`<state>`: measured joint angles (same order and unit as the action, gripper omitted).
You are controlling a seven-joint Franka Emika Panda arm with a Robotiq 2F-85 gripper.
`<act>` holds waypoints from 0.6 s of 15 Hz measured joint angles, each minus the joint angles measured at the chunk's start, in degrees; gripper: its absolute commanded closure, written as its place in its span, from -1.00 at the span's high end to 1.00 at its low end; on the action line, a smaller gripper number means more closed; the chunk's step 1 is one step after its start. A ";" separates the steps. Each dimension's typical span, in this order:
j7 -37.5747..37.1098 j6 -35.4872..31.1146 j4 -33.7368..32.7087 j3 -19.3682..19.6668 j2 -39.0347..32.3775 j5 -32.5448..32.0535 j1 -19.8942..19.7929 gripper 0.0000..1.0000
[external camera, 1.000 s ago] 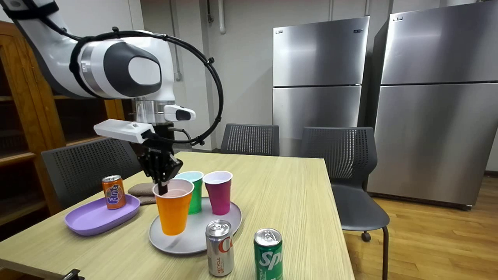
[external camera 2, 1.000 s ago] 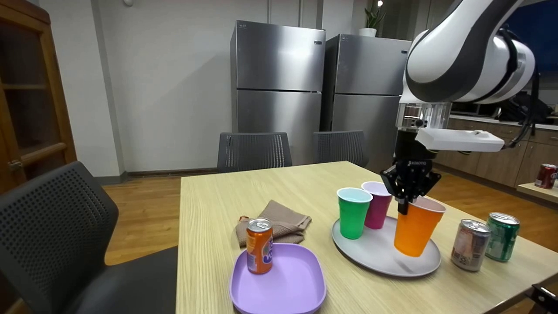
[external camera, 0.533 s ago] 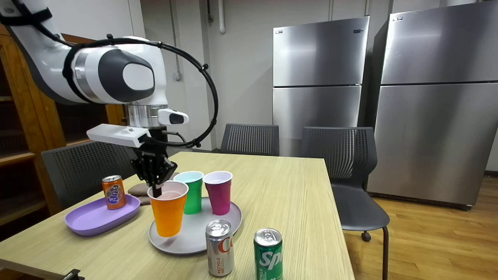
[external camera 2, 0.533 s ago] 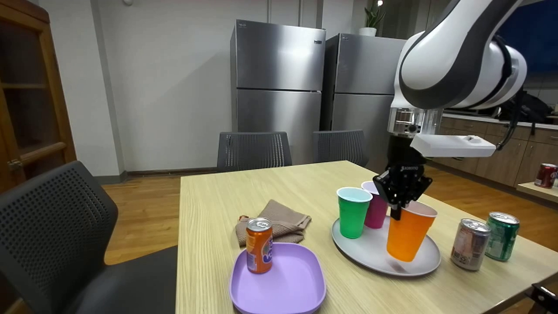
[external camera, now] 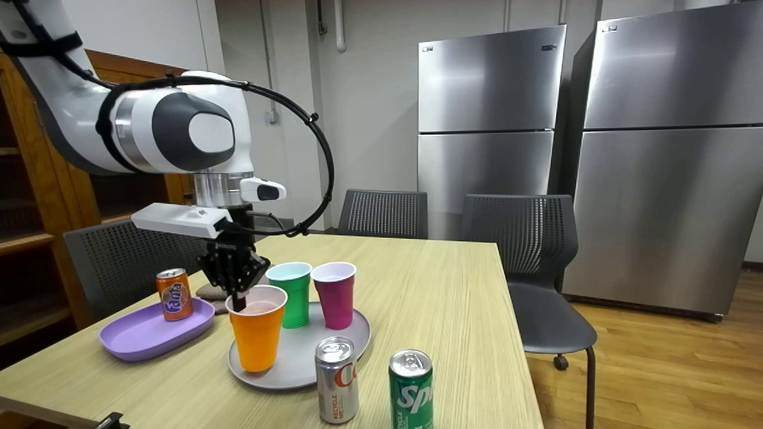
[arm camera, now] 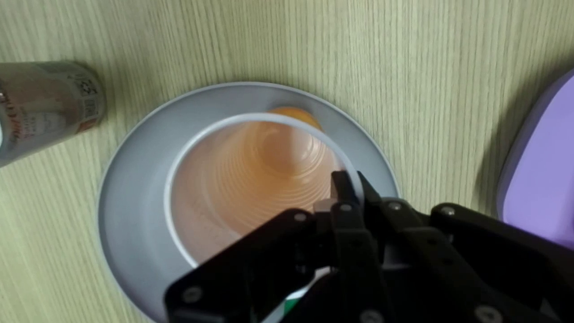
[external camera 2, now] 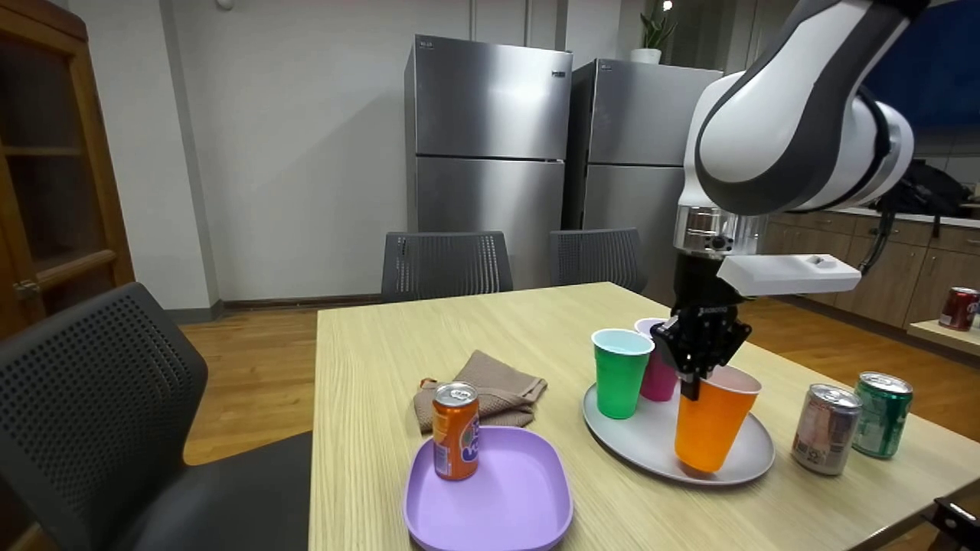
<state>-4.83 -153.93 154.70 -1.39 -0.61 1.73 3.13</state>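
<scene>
1. Claw (arm camera: 354, 184): closed, pinching the rim of the orange plastic cup (external camera 2: 708, 432). Wrist view gives one finger inside the wall, one outside.
2. Orange plastic cup: directly below the claw, mouth up, looks slightly tilted. Over the edge area of the round gray plate (external camera: 301, 357); base touching it or just above, can't tell from here.
3. Green plastic cup (external camera: 297, 307): upright on the plate, near the claw. Magenta plastic cup (external camera: 337, 304): upright next to it, a bit farther from the claw in an exterior view.
4. Purple tray (external camera 2: 509, 505): off to one side of the claw, well apart, with an upright Fanta can (external camera 2: 455, 436) on it.
5. Brown cloth (external camera 2: 494, 383): bunched up, same side of the claw as the tray.
6. Silver soda can (external camera: 337, 381), Sprite can (external camera: 411, 390): both upright, off the plate, opposite side of the claw from the tray.
7. Light wood table (external camera: 429, 286) under the claw; steel refrigerators (external camera: 492, 89) well beyond it.
</scene>
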 measured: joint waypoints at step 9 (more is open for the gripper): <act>0.96 -1.02 -0.51 0.00 -1.26 -0.12 0.00 -0.98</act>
<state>-3.86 -154.95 154.19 -1.39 -1.87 1.62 3.13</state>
